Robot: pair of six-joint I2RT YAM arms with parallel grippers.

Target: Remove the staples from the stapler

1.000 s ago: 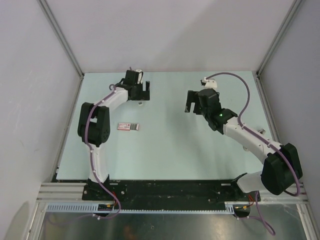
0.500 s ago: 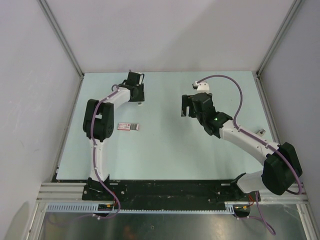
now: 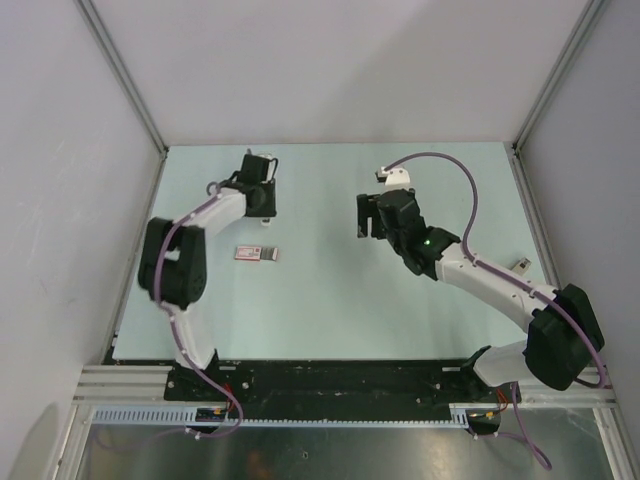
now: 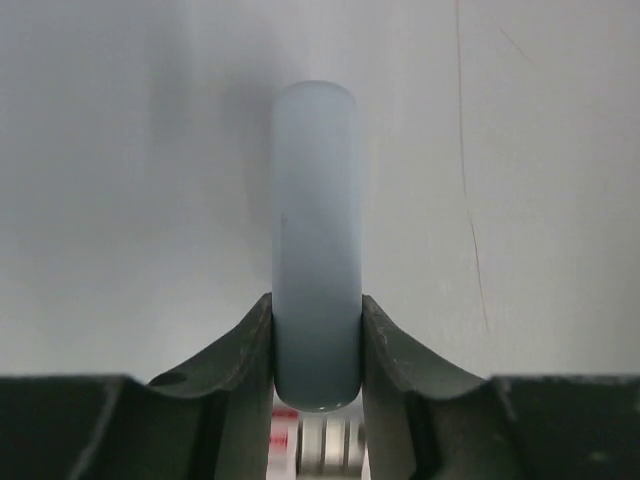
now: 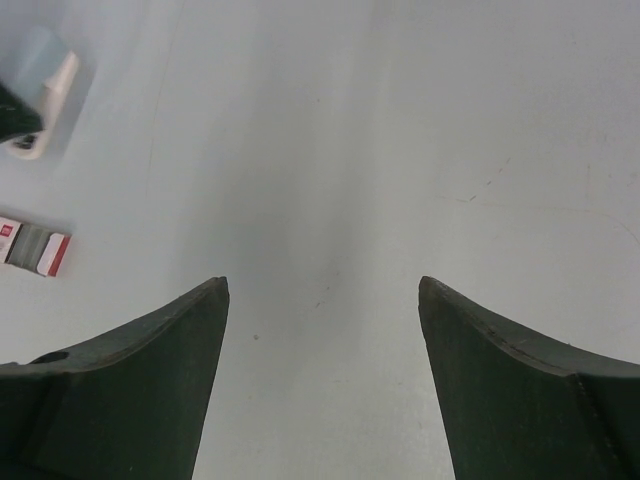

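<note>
My left gripper (image 4: 316, 310) is shut on the stapler (image 4: 316, 220), a pale blue round-ended bar standing up between both fingers. In the top view this gripper (image 3: 262, 203) hangs at the table's back left. Just in front of it a small pink-and-white block (image 3: 257, 253) with a grey ribbed middle lies flat on the table, and it also peeks out below the jaws (image 4: 300, 440). My right gripper (image 5: 323, 290) is open over bare table, holding nothing; it sits right of centre (image 3: 368, 220). Its camera catches the block (image 5: 35, 247) and the held stapler (image 5: 45, 85) at far left.
The pale green table (image 3: 330, 300) is bounded by grey walls on the left, back and right. A black rail (image 3: 330, 378) with both arm bases runs along the near edge. A small white fitting (image 3: 521, 264) sits near the right edge.
The left jaws have closed on the stapler and the left arm has swung to the left. The right gripper has drifted left toward the centre and its jaws have narrowed a little.
</note>
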